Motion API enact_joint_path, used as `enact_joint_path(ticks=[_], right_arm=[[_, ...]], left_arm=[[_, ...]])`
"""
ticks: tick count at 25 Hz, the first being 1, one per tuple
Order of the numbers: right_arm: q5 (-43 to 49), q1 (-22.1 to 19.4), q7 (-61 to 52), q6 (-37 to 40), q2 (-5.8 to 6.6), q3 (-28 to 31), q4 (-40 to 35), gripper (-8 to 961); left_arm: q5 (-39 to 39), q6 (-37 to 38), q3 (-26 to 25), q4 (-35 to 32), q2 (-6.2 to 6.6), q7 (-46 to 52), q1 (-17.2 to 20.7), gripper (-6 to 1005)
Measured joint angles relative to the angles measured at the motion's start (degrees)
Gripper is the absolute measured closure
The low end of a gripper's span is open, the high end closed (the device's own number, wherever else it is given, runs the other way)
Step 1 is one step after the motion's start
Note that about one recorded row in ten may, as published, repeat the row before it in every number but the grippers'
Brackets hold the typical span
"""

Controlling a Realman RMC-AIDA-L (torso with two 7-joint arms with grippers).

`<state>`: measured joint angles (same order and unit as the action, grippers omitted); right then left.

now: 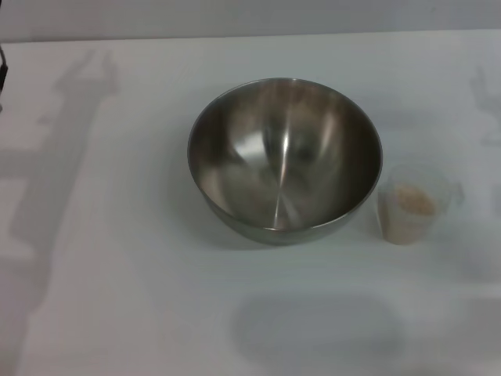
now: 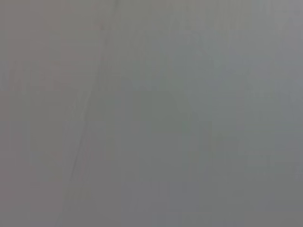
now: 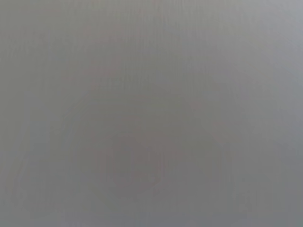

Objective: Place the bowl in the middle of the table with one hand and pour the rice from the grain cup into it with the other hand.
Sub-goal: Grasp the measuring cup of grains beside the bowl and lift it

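Centrally bowl [image 1: 284, 160], white table [image 1: 117, 298], grain cup [image 1: 413, 205] beside

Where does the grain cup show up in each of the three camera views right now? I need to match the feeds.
Head view: the grain cup stands upright on the table, right of the bowl and close beside it, with rice inside.
Left wrist view: not in it; only a plain grey field.
Right wrist view: not in it; only a plain grey field.
Shared landmark: none can be made out; nothing recognisable shows in either wrist view.
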<state>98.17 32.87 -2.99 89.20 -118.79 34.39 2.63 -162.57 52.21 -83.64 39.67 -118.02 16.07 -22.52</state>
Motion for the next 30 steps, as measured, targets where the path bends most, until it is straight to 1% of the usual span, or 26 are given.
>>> enact_joint_path(ticks=[3,8,13,16,19,25,28,30], right_arm=[[0.0,-0.5,0.0,0.0,-0.07,-0.2,0.0,253],[0.3,-2.1,-0.3,1.4,-0.17,-0.3,0.6,252],[0.5,-4.8,-0.3,3.6,-0.24,-0.5,2.1,252],[1.5,-7.8,-0.2,4.3,-0.3,-1.2,4.2,253],[3.7,-11.6,-0.1,4.5,-0.35,-1.5,7.4,253],[7.6,-19.2,1.2,4.9,-0.24,-2.8,14.4,253],[8.5,-21.8,4.4,4.4,-0.28,-4.0,17.6,252],[8.6,-23.6,8.3,4.1,-0.23,-5.8,21.4,252]], left_arm=[[-1.9,0.0,-0.1,-1.3,0.38,2.1,1.4,715],[-2.5,0.1,-2.1,-0.9,0.12,2.8,3.1,663],[-2.5,1.3,-2.5,-1.0,0.03,2.7,4.0,364],[-2.6,1.5,-2.5,-1.7,-0.02,2.7,4.1,255],[-2.6,1.5,-2.5,-2.5,-0.05,2.5,3.9,146],[-2.6,0.9,-2.6,-3.2,0.13,1.9,3.8,140],[-2.8,0.7,-2.7,-3.3,0.31,1.9,4.0,140],[-3.0,0.4,-2.8,-3.9,0.46,1.9,3.8,140]])
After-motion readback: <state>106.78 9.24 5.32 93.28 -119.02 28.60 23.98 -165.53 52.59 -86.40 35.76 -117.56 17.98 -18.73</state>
